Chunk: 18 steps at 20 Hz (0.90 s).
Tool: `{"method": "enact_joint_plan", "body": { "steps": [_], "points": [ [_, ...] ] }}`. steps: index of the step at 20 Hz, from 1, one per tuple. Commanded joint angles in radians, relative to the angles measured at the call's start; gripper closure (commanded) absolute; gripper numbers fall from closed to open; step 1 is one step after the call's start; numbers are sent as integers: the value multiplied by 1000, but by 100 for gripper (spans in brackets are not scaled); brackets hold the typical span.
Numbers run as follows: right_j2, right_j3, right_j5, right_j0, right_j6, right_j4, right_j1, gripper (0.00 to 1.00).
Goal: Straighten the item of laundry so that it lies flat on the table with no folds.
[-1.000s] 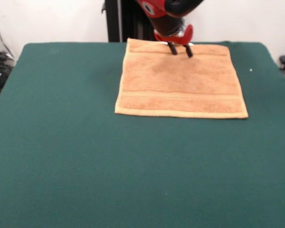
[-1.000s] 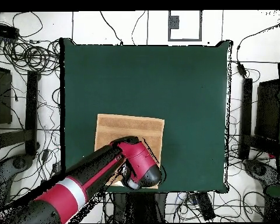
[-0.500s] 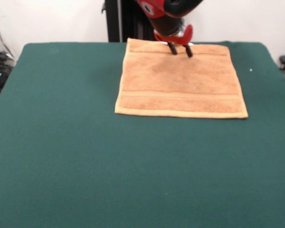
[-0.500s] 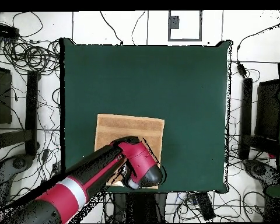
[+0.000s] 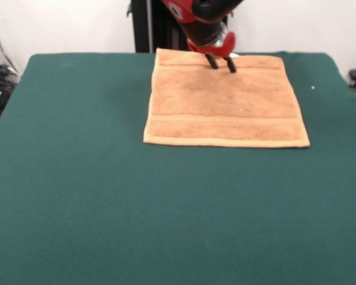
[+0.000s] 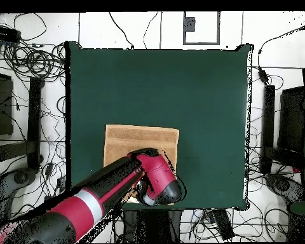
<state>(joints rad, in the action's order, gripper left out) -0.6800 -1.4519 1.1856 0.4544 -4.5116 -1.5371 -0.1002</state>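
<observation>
While the towel [image 5: 225,100] is lying spread out and flat in the upper middle of the front view, near the top edge of the green table [image 5: 107,196], the gripper [image 5: 221,63] is hanging over the towel's top edge — its two dark fingers [image 5: 212,61] standing apart, clamped on nothing. In the overhead view the red and black arm [image 6: 104,197] is reaching in from the lower left, covering the towel's lower part.

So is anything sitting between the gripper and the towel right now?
Nothing visible. In the front view the gripper, fingers apart, sits right over the far edge of the towel, which looks spread flat on the green table. Whether the tips touch the cloth is unclear.
</observation>
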Motion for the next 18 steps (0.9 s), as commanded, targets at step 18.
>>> {"method": "enact_joint_plan", "body": {
  "steps": [18],
  "points": [
    [118,-26,-287,-346,510,163,-209,0]
  ]
}}
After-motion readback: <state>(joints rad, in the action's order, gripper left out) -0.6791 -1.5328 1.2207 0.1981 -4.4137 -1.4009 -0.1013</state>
